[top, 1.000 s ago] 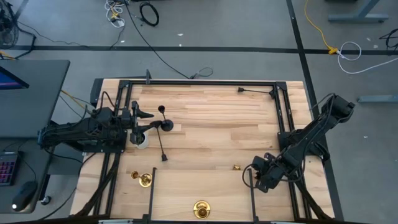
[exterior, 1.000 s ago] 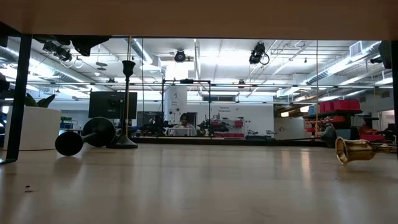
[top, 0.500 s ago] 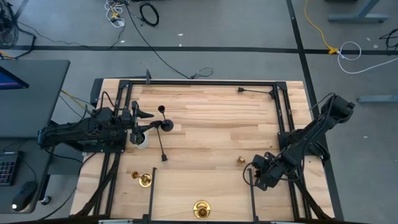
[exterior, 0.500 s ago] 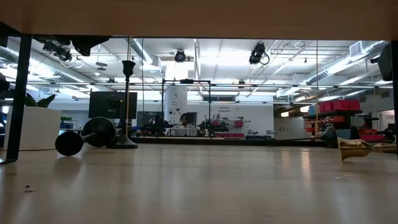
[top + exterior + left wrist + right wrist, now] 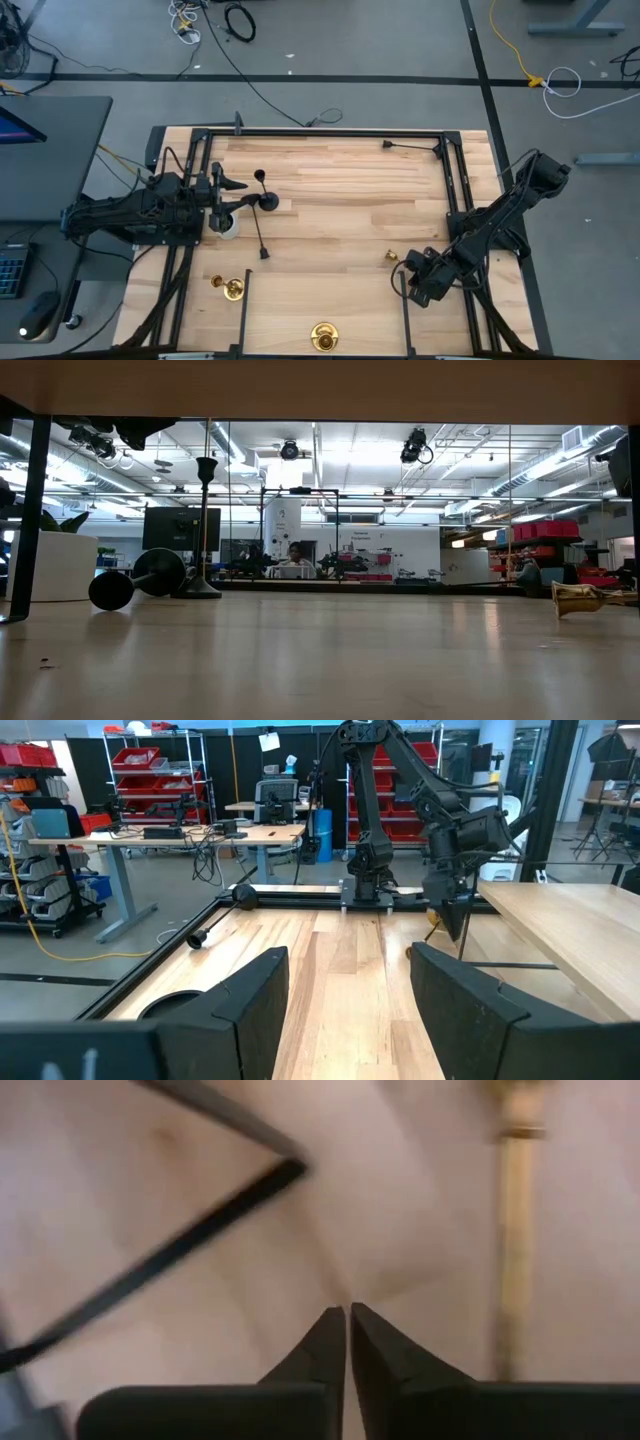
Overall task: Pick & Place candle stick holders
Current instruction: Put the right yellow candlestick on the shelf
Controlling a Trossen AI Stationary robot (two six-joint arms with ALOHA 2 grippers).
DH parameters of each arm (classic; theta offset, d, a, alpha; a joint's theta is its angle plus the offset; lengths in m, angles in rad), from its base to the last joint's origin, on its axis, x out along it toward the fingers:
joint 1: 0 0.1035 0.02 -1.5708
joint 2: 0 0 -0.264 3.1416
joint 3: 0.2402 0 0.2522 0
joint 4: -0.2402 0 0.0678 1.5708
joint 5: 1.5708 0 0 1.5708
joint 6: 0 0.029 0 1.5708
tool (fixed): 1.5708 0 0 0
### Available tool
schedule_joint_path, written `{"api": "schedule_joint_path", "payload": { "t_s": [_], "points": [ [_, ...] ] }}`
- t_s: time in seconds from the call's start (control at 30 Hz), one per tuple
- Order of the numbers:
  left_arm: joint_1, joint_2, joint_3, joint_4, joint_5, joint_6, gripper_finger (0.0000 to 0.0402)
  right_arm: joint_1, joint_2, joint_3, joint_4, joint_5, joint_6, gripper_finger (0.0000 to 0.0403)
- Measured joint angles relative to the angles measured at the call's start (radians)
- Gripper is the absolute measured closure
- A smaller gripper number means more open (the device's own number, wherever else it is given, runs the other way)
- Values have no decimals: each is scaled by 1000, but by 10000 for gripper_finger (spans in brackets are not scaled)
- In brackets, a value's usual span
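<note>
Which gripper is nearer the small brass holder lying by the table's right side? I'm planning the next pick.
Right. The right gripper sits just beside the small brass holder; the left gripper waits far across the table.

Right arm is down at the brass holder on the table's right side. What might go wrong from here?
1. The right tool is shut with nothing between its fingers, and the brass holder lies beside it. A lift now would likely come up empty.
2. That holder lies on its side, so a nudge from the shut tool may roll it out of reach.
The left tool waits open by the white pot.
</note>
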Motion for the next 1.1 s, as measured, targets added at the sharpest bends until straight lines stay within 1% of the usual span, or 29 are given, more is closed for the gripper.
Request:
{"api": "schedule_joint_path", "payload": {
  "t_s": [0.07, 0.17, 0.43, 0.6, 0.77, 0.9, 1.0, 1.1],
  "points": [
    [0, 0, 0, 0, 0, 1, 191, -1, 0, 8, 27, -44, -33, 375],
    [0, 0, 0, 0, 0, 1, 191, -6, 0, 39, 6, -83, -70, 377],
    [0, 0, 0, 0, 0, 1, 191, -48, -2, 81, -117, -74, -102, 399],
    [0, 0, 0, 0, 0, 2, 191, -81, -2, 115, -181, -78, -133, 396],
    [0, 0, 0, 0, 0, 2, 191, -116, -3, 184, -272, -73, -201, 396],
    [0, 0, 0, 0, -1, 2, 191, -131, -3, 195, -328, -57, -222, 401],
    [0, 0, 0, 0, 0, 2, 191, -131, -3, 186, -327, -66, -200, 396],
    [0, 0, 0, 0, 0, 2, 191, -131, -3, 180, -329, -66, -175, 378]
  ]
}}
